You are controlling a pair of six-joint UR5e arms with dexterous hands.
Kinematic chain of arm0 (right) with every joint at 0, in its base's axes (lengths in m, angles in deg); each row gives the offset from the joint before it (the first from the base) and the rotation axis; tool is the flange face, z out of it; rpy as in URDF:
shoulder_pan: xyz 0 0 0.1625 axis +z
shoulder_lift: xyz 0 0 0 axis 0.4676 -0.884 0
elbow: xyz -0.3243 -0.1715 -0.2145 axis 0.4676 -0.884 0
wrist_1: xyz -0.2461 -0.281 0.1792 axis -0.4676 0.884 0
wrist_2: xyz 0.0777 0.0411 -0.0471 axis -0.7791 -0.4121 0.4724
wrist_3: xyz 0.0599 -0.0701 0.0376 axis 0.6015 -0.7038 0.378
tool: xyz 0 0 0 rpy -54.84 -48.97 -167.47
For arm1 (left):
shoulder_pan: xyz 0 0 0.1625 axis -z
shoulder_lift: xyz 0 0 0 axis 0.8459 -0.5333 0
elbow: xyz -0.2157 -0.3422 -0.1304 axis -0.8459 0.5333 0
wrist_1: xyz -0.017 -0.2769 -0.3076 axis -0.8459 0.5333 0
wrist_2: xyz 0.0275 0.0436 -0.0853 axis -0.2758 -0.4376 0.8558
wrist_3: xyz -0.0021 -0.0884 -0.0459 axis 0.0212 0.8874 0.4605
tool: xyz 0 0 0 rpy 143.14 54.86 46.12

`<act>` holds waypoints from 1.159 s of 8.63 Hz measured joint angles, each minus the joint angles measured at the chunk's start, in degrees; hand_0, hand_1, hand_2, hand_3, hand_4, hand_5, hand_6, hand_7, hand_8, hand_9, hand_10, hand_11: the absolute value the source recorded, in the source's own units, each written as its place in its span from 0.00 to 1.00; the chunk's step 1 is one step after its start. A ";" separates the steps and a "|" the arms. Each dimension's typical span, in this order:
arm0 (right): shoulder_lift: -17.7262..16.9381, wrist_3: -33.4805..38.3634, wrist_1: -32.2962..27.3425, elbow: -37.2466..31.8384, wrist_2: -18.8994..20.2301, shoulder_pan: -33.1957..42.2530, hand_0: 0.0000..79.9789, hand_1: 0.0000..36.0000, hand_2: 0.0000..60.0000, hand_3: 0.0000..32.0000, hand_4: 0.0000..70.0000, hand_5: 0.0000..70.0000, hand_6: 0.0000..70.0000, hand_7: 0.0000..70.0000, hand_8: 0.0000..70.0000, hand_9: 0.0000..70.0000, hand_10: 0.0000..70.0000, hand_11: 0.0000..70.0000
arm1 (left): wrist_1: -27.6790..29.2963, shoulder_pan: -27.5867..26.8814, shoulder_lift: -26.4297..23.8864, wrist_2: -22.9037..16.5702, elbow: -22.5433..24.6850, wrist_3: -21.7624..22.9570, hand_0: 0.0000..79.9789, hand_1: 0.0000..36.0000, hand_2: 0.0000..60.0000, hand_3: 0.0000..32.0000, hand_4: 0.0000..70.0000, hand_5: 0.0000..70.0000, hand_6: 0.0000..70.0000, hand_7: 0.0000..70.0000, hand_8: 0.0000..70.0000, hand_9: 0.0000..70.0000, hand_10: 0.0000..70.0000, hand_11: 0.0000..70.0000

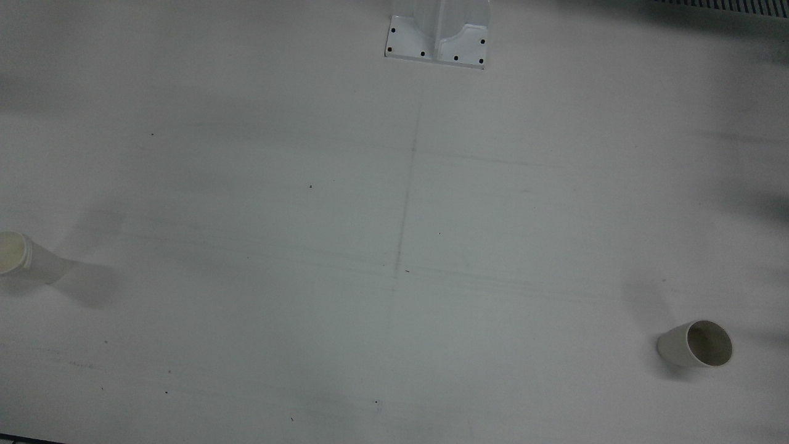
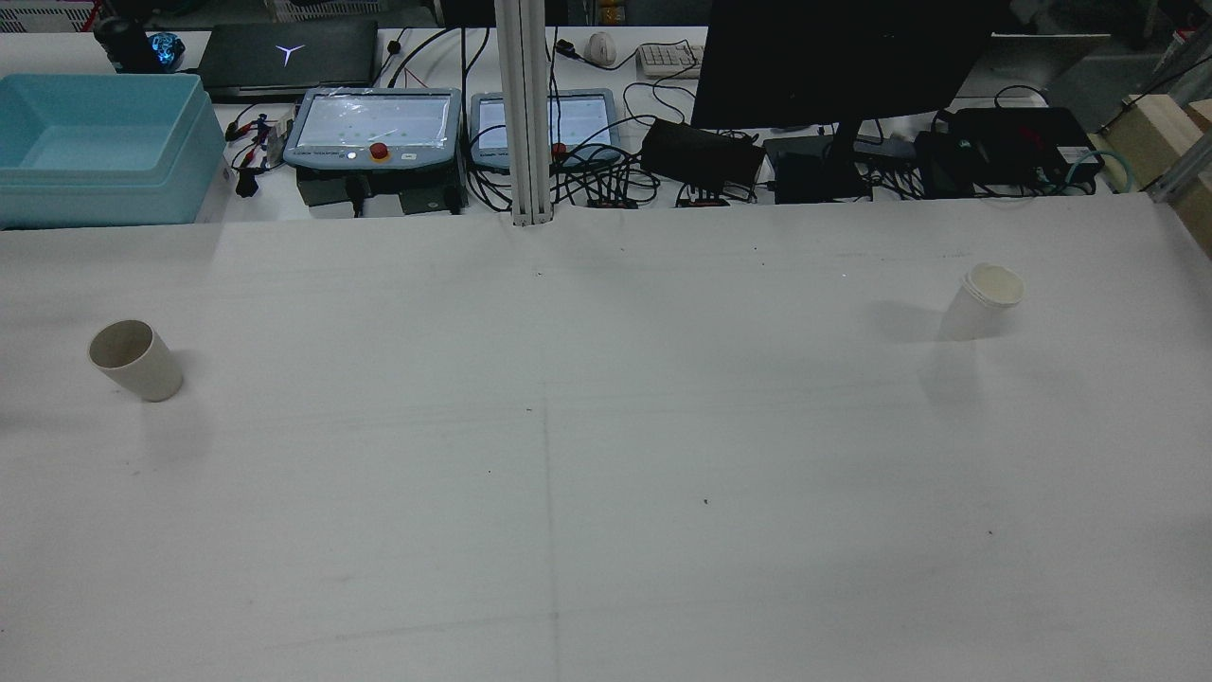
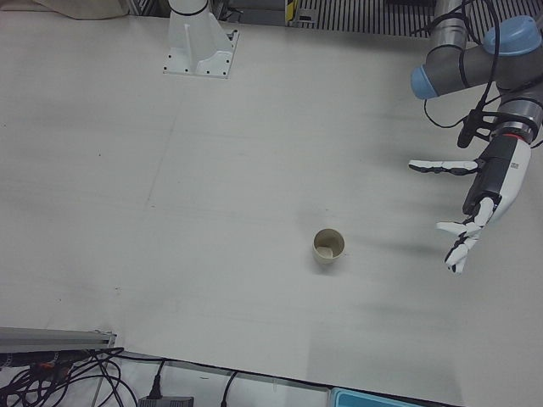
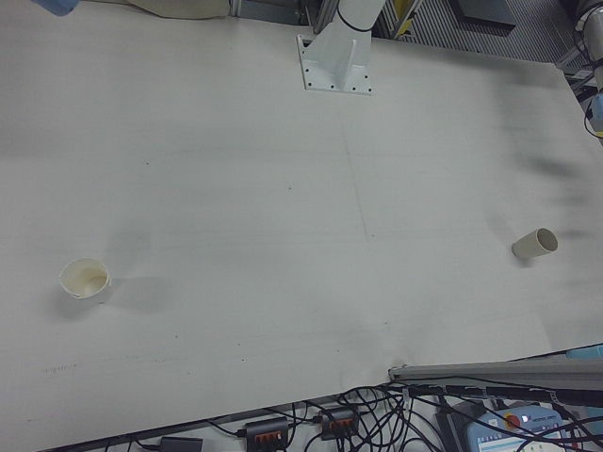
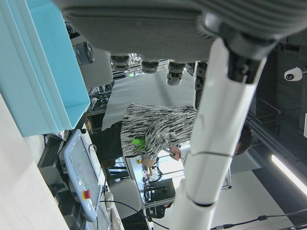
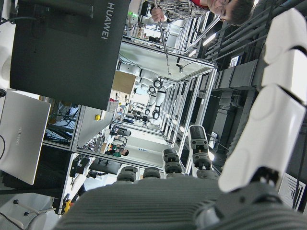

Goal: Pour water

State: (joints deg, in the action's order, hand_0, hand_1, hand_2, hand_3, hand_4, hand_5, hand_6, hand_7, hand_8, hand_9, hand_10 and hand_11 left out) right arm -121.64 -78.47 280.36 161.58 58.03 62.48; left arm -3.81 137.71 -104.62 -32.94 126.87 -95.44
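Note:
Two cups stand far apart on the white table (image 2: pixel 606 455). A beige empty cup (image 2: pixel 135 360) is on my left side, also seen as the cup (image 1: pixel 696 344) in the front view and the cup (image 3: pixel 328 248) in the left-front view. A white paper cup (image 2: pixel 985 301) stands on my right side, seen too as the cup (image 1: pixel 21 259) and the cup (image 4: pixel 85 278). My left hand (image 3: pixel 475 208) hovers open above the table, well to the side of the beige cup, holding nothing. My right hand (image 6: pixel 268 120) shows only in its own view, a finger stretched out, nothing in it.
Beyond the table's far edge are a light-blue bin (image 2: pixel 95 142), two teach pendants (image 2: pixel 374 128), a black monitor (image 2: pixel 843 57) and tangled cables. A white post (image 2: pixel 523 114) rises at the far middle. A white pedestal (image 1: pixel 439 37) is bolted near the robot's side. A person (image 5: pixel 158 134) stands behind the station.

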 measured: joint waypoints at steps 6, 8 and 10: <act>-1.74 -4.41 -7.11 -11.39 -0.44 -5.19 0.58 0.33 0.14 0.00 0.12 0.27 0.08 0.17 0.03 0.03 0.06 0.10 | 12.36 -5.89 -1.74 0.31 -13.68 -13.01 0.95 0.71 0.00 0.09 0.04 0.50 0.01 0.18 0.07 0.01 0.00 0.03; -1.75 -5.79 -7.88 -12.95 -0.58 -7.03 0.58 0.33 0.15 0.00 0.12 0.27 0.07 0.17 0.02 0.03 0.05 0.09 | 13.66 -7.62 -3.81 0.37 -17.78 -15.29 0.93 0.75 0.00 0.00 0.03 0.48 0.01 0.17 0.06 0.01 0.00 0.03; -1.67 -6.43 -8.00 -13.24 -0.68 -8.18 0.57 0.33 0.15 0.00 0.12 0.27 0.07 0.17 0.03 0.03 0.05 0.09 | 14.53 -10.74 -6.21 1.86 -21.58 -16.21 0.98 0.82 0.04 0.00 0.03 0.43 0.03 0.18 0.05 0.02 0.02 0.08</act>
State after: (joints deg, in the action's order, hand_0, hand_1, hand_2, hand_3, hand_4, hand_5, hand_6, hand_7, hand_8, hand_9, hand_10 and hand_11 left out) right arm -123.31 -84.90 272.36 148.33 57.35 54.31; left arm 10.71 126.98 -110.83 -31.08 105.29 -111.65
